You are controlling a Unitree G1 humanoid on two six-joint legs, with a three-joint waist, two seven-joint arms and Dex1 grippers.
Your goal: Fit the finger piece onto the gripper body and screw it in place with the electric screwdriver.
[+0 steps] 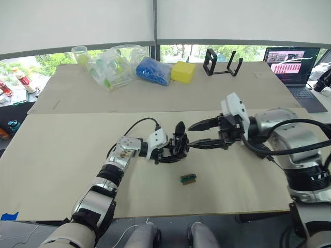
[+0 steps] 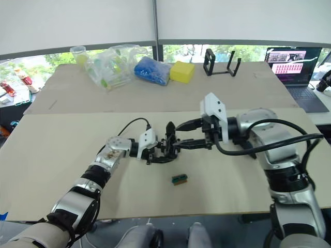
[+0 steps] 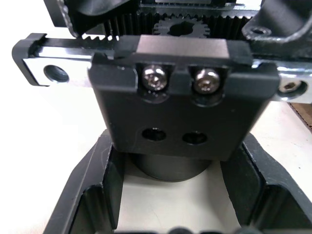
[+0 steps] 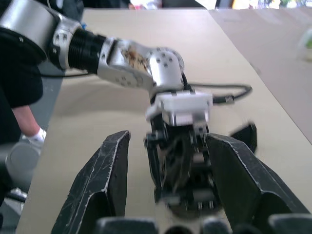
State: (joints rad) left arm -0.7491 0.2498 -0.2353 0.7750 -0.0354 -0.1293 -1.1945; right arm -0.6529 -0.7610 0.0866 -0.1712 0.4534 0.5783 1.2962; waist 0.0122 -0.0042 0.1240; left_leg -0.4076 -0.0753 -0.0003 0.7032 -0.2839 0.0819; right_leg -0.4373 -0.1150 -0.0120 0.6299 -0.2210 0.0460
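Screws come first, two bright heads on the gripper body (image 3: 170, 105) that my left gripper (image 1: 173, 151) clamps near the middle of the table (image 1: 62, 165). From my left wrist I see its black block, two empty holes below the screws, a toothed rack and a gear beyond, with my own fingers (image 3: 92, 195) hugging its round base. One pointed finger stands up from it.

My right gripper (image 1: 202, 134) reaches in from the other side, partly open, one tip above and one below, the lower one close against the body. It grasps nothing. A small black wedge (image 4: 245, 135) shows just beyond the body in my right wrist view; I judge that it is that same pointed finger, though it is too blurred for me to be sure. I take this as the fitting step: the finger piece already stands on the body, and my right gripper reaches towards it while the left holds steady.

A small green-and-brown block (image 1: 188, 178) lies nearer to me. Farther off are plastic bags (image 1: 116, 64), a blue bundle (image 1: 153, 71), a yellow sponge (image 1: 183, 71), a black stand (image 1: 222, 63) and an open laptop (image 1: 290, 64), with windows behind.
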